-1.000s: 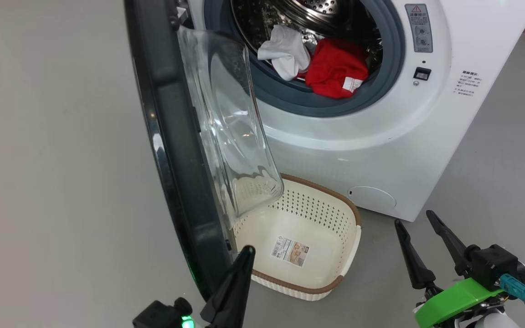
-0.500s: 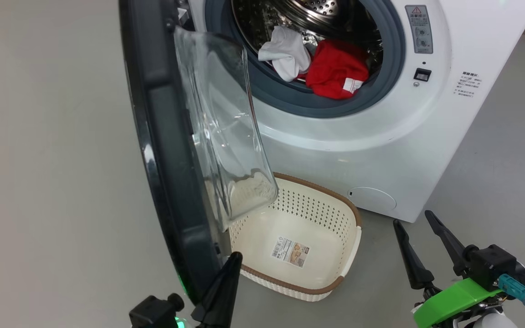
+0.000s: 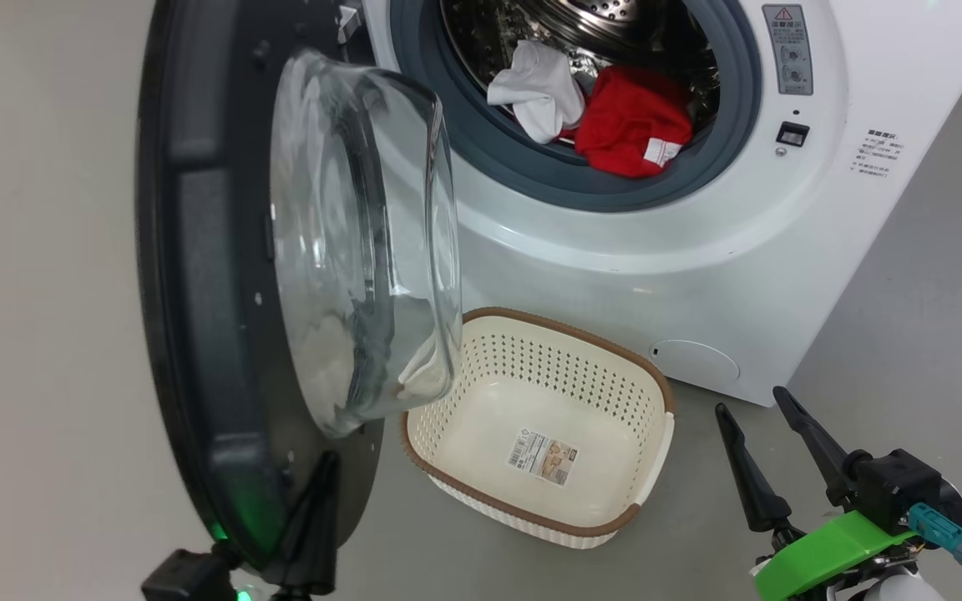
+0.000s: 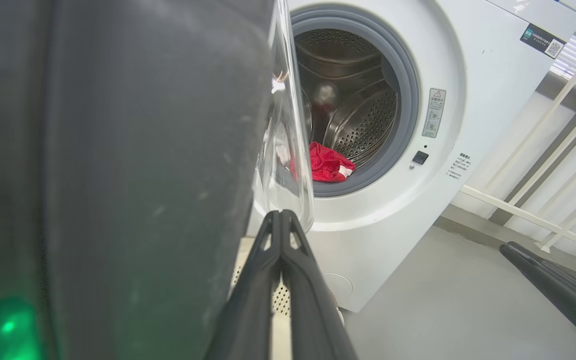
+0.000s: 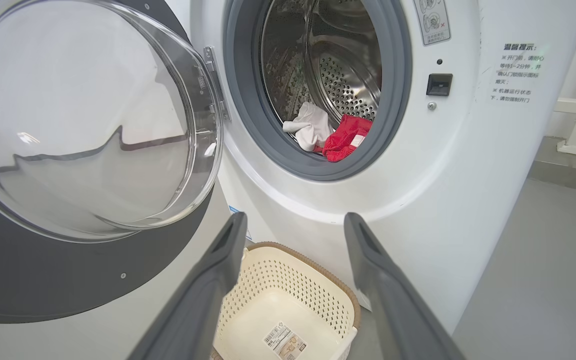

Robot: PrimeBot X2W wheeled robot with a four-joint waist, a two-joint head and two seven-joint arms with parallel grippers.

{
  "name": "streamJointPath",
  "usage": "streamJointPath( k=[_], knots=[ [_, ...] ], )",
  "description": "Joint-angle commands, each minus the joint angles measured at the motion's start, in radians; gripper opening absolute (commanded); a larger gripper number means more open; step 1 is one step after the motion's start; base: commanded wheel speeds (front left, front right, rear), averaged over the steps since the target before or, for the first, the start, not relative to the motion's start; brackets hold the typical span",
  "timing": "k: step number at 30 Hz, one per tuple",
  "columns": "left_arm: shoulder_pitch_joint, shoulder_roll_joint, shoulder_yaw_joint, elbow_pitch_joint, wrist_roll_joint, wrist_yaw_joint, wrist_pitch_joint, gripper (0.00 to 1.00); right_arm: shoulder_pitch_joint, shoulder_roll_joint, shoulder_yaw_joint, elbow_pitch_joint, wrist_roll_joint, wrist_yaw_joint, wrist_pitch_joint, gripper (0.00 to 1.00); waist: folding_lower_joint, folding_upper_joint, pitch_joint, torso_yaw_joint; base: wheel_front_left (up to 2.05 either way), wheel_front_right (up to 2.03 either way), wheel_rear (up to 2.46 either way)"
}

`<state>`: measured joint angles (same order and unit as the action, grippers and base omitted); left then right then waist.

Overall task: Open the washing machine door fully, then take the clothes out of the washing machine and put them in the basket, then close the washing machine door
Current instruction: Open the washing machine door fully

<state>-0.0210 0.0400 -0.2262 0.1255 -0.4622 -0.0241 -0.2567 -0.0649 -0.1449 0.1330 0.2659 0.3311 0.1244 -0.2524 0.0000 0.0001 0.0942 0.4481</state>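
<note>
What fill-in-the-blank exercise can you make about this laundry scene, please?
1. The door of the washing machine stands ____.
2. The garment bearing a white label is ____ in colour.
3. The basket on the floor is ____, apart from a paper label.
4. The left claw has its fingers pressed ____, while the right claw is open.

Missing words: open; red; empty; together

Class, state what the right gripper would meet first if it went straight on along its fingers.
Probably the washing machine: its white front just below the grey ring, though depth is unclear.
</note>
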Motion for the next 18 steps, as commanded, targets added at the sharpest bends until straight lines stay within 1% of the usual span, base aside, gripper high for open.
streamJointPath(
  k=[1,6,7,8,18],
  knots=[
    [-0.007,0.01,0.065,-0.027,0.01,0.015,-0.005,0.0,-0.016,-0.006,0.017,-0.027,-0.01,0.006,-0.009,1.0,0.0,-0.0001,0.001,0.003,0.0,0.0,0.0],
    [-0.004,0.01,0.157,-0.027,0.034,0.017,-0.005,0.0,-0.018,-0.007,0.02,-0.029,-0.009,0.006,-0.009,1.0,0.0,-0.0001,0.005,0.007,0.0,0.0,0.0],
    [-0.004,0.01,0.157,-0.027,0.034,0.017,-0.005,0.0,-0.018,-0.007,0.02,-0.029,-0.009,0.006,-0.009,1.0,0.0,-0.0001,0.005,0.007,0.0,0.0,0.0],
    [-0.005,0.01,0.177,-0.027,0.038,0.015,-0.005,0.0,-0.018,-0.007,0.021,-0.029,-0.009,0.006,-0.009,1.0,0.0,-0.0001,0.005,0.007,0.0,0.0,0.0],
    [-0.058,0.01,0.388,0.011,0.086,-0.024,-0.005,0.0,-0.024,-0.019,0.026,-0.034,-0.009,0.006,-0.009,1.0,0.0,-0.0001,0.027,0.0,0.0,0.0,0.0]
  ],
)
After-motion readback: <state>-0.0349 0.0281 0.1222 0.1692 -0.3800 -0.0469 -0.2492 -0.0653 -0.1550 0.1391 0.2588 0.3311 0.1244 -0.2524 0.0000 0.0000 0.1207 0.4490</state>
